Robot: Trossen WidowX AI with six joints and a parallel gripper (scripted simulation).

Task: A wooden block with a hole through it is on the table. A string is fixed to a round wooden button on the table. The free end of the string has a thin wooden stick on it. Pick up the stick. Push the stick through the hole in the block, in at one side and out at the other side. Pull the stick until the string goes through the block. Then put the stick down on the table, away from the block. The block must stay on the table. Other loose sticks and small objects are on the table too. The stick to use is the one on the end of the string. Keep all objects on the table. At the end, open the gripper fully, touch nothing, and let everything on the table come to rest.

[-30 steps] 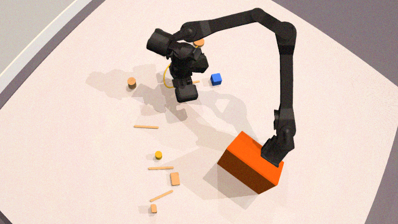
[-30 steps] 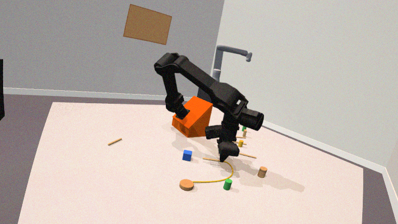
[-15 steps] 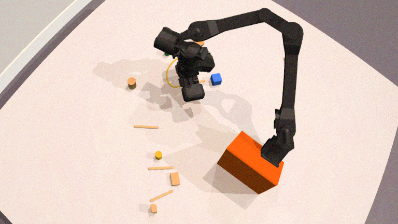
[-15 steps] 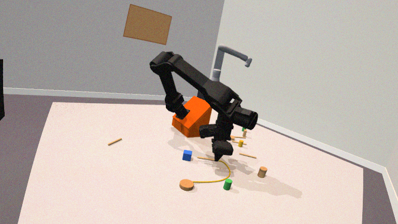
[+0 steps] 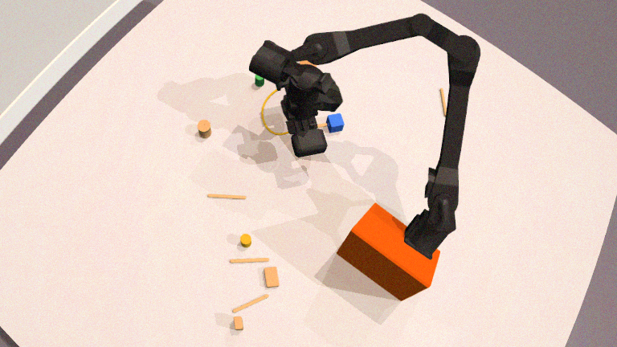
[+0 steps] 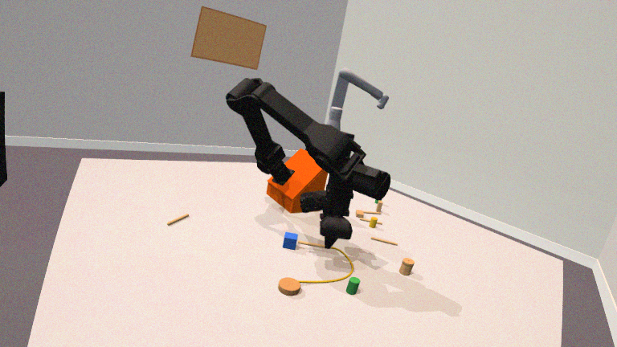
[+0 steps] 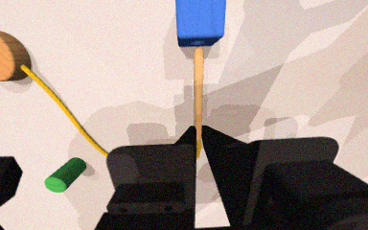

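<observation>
The blue block (image 5: 335, 122) (image 6: 290, 240) (image 7: 201, 21) stands on the table; the lower edge of its near face shows a small dark hole in the wrist view. My gripper (image 6: 328, 244) (image 7: 197, 129) is shut on the stick (image 5: 321, 124) (image 6: 311, 244) (image 7: 198, 81), low over the table. The stick's free tip points at that face, in line with the hole; whether it touches or has entered is unclear. The yellow string (image 5: 263, 113) (image 6: 351, 263) (image 7: 69, 116) curves from the gripper to the round button (image 5: 305, 63) (image 6: 289, 285) (image 7: 6, 57). The fingertips are hidden in the top view.
A green cylinder (image 5: 259, 80) (image 6: 353, 285) (image 7: 65, 175) lies near the string. A brown cylinder (image 5: 204, 128) (image 6: 406, 266), a yellow cylinder (image 5: 245, 239), loose sticks (image 5: 226, 196) (image 6: 177, 219) and small wooden blocks (image 5: 271, 276) are farther off. The large orange box (image 5: 386, 238) is under the arm's base.
</observation>
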